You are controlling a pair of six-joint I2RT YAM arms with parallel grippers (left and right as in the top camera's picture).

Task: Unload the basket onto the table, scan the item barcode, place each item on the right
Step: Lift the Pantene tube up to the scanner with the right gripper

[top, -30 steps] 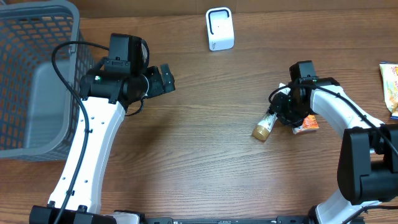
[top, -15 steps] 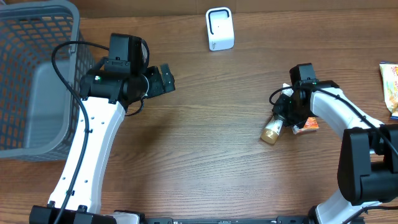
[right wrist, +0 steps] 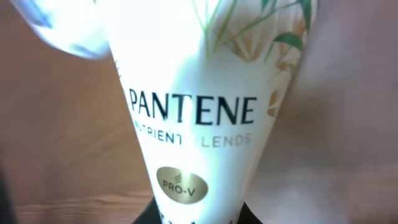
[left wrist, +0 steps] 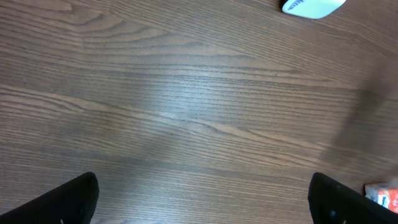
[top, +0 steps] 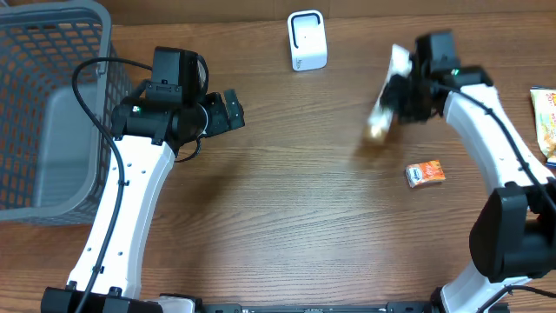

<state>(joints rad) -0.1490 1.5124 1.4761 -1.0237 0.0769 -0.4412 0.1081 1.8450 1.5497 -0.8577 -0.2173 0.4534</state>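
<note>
Clamped on the Pantene tube [top: 380,103], the right end effector [top: 400,90] has lifted it toward the scanner [top: 307,40] on its left, while the left end effector [top: 229,111] gapes wide.

Left claw [top: 233,110] agape, right claw [top: 398,92] tight.

Brown wood-grain table [top: 287,217], soft glare

Shop checkout mock-up, grey basket [top: 87,52], white scanner [top: 307,41], orange packet [top: 426,174], wooden table [top: 295,217]
</note>
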